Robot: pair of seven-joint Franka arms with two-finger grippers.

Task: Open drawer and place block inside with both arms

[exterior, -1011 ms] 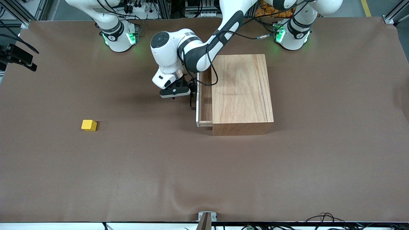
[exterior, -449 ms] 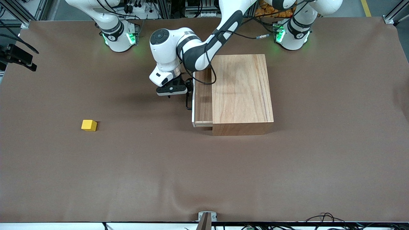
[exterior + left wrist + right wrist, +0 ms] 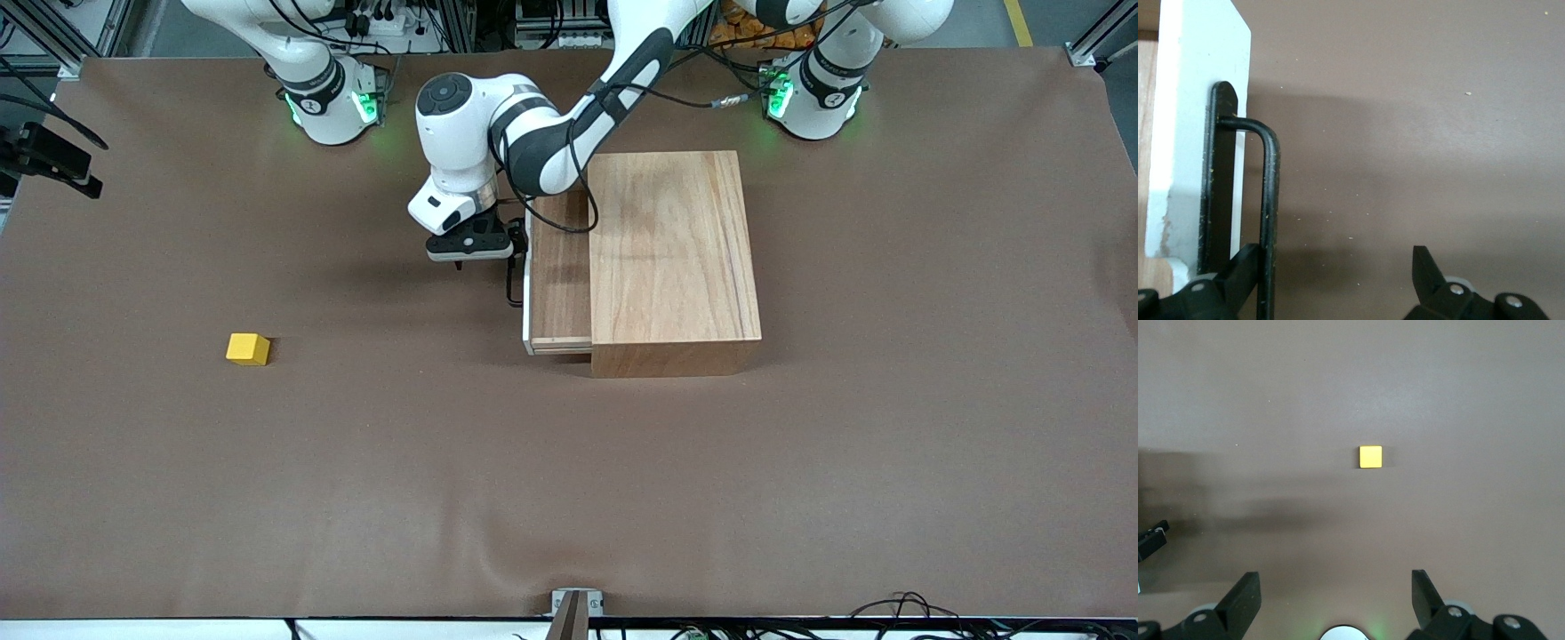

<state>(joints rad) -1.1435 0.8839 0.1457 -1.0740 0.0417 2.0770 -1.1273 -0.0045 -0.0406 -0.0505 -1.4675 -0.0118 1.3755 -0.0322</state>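
A: Left gripper?

B: Low, in front of the drawer, at the handle. In its wrist view the fingers are spread wide. One finger sits against the black wire handle, hooked beside it. The other finger is well apart over bare table. Nothing pinched between them.

A: Drawer state?

B: Partly out of the wooden box, toward the right arm's end. White front panel visible, wooden floor showing, nothing in it that I can see.

A: Block?

B: Yellow block on the brown table, well apart from the drawer, toward the right arm's end and nearer the front camera than the box. Nothing touching it.

A: Right gripper?

B: At the far left edge of the front view, only its black fingers show. Its wrist view shows it high over the table, jaws wide apart, empty, with the block below on the cloth.
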